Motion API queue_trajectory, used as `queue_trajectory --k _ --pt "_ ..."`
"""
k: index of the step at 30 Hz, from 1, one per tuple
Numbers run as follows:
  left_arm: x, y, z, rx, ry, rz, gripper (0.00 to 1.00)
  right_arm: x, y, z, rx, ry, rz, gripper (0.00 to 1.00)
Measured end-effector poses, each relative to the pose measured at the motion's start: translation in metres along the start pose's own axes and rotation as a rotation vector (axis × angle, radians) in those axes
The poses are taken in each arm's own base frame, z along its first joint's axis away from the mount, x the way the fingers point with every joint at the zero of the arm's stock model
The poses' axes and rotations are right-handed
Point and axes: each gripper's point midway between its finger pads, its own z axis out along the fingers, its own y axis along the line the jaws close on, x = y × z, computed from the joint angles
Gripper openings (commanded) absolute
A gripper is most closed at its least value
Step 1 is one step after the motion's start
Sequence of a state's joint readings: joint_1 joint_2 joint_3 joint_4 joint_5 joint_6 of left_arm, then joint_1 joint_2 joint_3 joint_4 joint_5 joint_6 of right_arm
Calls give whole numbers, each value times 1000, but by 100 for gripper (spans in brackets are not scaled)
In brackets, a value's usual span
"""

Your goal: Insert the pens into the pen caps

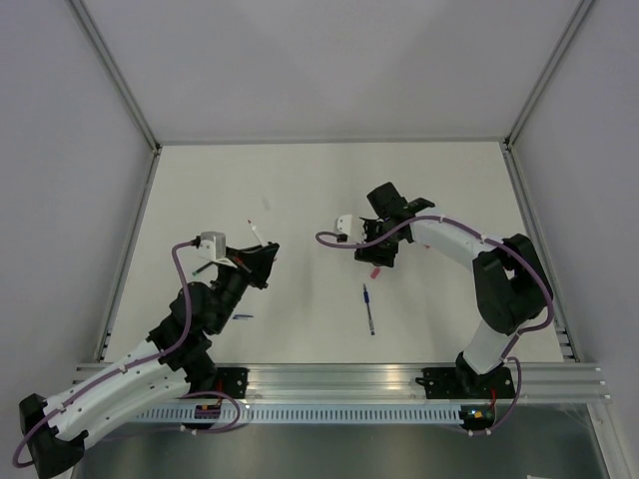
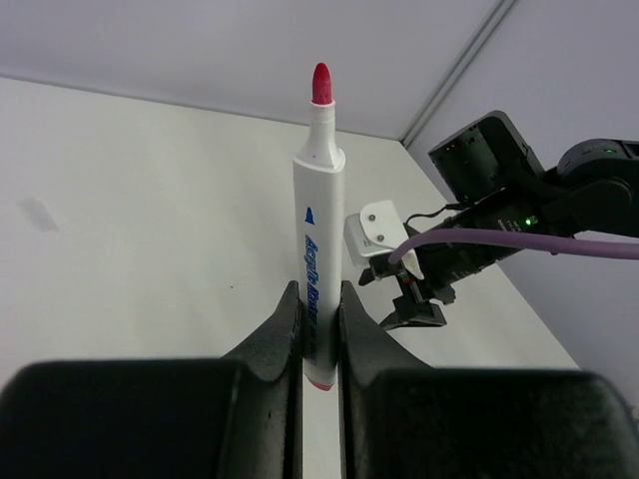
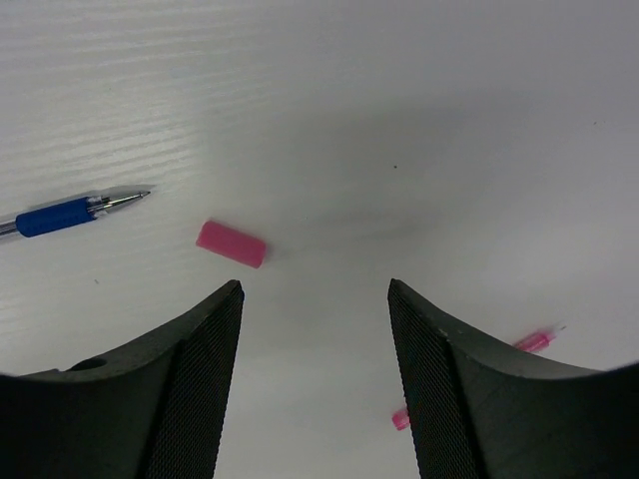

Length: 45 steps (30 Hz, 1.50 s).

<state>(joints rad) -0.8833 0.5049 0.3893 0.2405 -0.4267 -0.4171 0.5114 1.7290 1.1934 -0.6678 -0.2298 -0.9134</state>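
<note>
Left wrist: our left gripper (image 2: 319, 299) is clamping the uncapped white pen (image 2: 319, 220); right gripper (image 3: 315, 299) is gaping near the pink cap (image 3: 231, 243), none capped.

— Can you read any words anywhere?
— Yes. The white pen (image 2: 318, 239) has blue letters running along its side. The first word looks like "Acrylic".
— What comes after that?
— I can't read the rest. Just above the letters there is a small blue triangle (image 2: 309, 213).
</note>
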Motion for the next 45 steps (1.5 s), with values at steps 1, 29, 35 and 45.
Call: queue_trajectory --k 1,29,35,45 --pt "-1 1 0 -5 -3 0 2 0 -1 1 0 -1 -16 67" --pt "-4 7 -1 -37 -20 -2 2 11 35 36 -91 6 -112 51" --pt "-5 8 -3 -38 -23 -3 2 8 30 40 -80 0 -87 30" --pt "-4 8 -3 -40 -18 -1 2 6 14 42 -38 0 -5 40"
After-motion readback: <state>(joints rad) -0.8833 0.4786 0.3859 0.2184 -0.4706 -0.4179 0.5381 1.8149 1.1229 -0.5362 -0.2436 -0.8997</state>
